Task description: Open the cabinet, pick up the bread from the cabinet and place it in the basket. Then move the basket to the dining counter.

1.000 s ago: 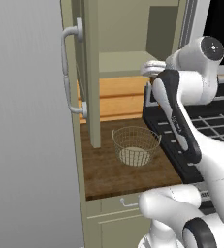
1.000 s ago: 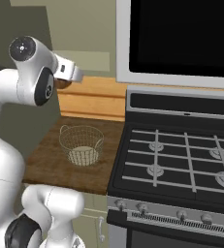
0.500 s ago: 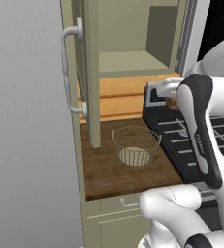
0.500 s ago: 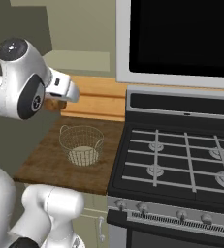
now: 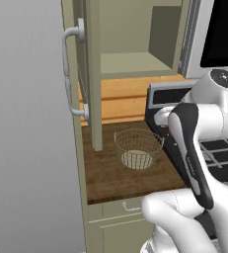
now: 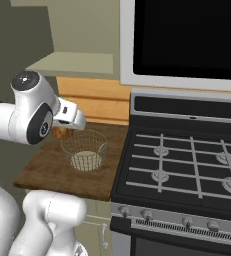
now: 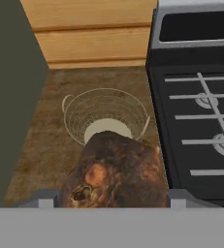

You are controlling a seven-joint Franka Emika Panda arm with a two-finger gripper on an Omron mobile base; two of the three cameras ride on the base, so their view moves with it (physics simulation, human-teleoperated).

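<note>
Bread [image 7: 116, 172] clamped in my pincer [image 7: 111, 201], jaws closed on its sides, carried above the basket [image 7: 105, 116] just ahead for dropping in

Cabinet door [image 5: 92, 74]: swung open, its edge hanging over the left part of the worktop [image 5: 115, 173], just left of the basket [image 5: 138, 147]; it walls off that side.
Basket mouth: open upward, nothing across the rim; 1 pale disc at its bottom.
Above the basket: the bread [image 7: 116, 174] in the gripper [image 7: 108, 196] hangs there, near the rim's near side in the hand view.
Stove [image 6: 187, 165]: raised edge directly right of the basket, narrow gap between.
Back wall [image 5: 125, 99]: wood panelling behind, worktop strip free before it.
Front of worktop: bare wood.
</note>
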